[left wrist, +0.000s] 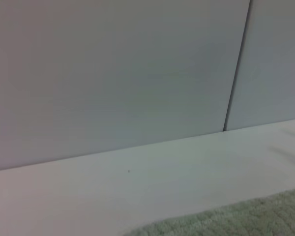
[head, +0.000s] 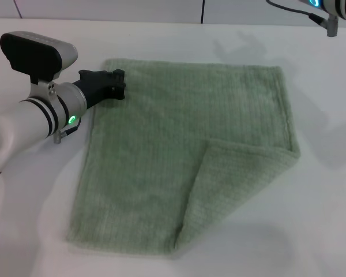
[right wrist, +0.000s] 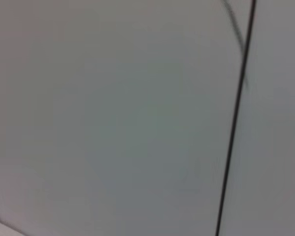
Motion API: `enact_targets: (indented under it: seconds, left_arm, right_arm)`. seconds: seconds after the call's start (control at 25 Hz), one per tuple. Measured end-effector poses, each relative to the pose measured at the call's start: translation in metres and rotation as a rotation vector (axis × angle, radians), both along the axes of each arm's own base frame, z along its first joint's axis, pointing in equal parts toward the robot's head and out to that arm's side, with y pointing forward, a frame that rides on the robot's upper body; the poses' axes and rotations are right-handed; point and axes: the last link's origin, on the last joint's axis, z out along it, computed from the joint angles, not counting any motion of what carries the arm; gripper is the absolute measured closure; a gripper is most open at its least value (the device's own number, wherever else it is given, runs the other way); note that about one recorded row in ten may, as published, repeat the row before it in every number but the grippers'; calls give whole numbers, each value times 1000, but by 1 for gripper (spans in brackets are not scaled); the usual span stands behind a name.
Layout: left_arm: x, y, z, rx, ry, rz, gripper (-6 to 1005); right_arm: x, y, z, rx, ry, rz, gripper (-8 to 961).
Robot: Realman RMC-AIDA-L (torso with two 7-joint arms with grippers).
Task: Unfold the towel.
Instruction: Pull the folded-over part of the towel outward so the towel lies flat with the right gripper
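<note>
The towel (head: 179, 167) lies mostly flat on the white worktop (head: 311, 231), but its near right corner is folded back over the cloth, so unfolding looks unfinished. The left gripper (head: 116, 84) sits at the far left corner; whether its jaws grip cannot be told. The right arm (head: 334, 11) is moving, raised, at the far right.

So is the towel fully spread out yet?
Not yet. The towel lies mostly flat, but its near right corner is folded over onto it. The left gripper is at its far left corner.
</note>
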Motion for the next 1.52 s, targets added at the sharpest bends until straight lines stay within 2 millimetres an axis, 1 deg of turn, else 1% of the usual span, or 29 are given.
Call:
enact_targets:
  seconds: [0.12,0.32,0.6,0.96,1.28,1.32,1.36,1.52]
  left_arm:
    - [-1,0,0,-1,1,1,997]
    - [-3,-1,0,-3,10,8,997]
    - [-4,-2,-1,-6,14,11,997]
    - [-4,-2,-1,-6,19,15,997]
    - [-5,-1,-1,-6,26,18,997]
    - [-5,-1,-1,-6,26,18,997]
    - [-5,-1,-1,-6,27,18,997]
    - [-5,-1,-1,-7,28,17,997]
  right_arm:
    - [-7,-2,-2,-29,-19,-5,307]
    - [-12,-2,-4,-49,-36,-6,306]
    - [-16,-2,-6,-66,-51,-9,306]
    - [-21,-3,-15,-136,-132,-27,306]
    - [-26,-8,-22,-233,-241,-48,307]
    - [-27,-11,-27,-276,-270,-51,307]
    - [-27,-11,-27,-276,-270,-51,307]
    - [-26,-14,-39,-381,-329,-61,307]
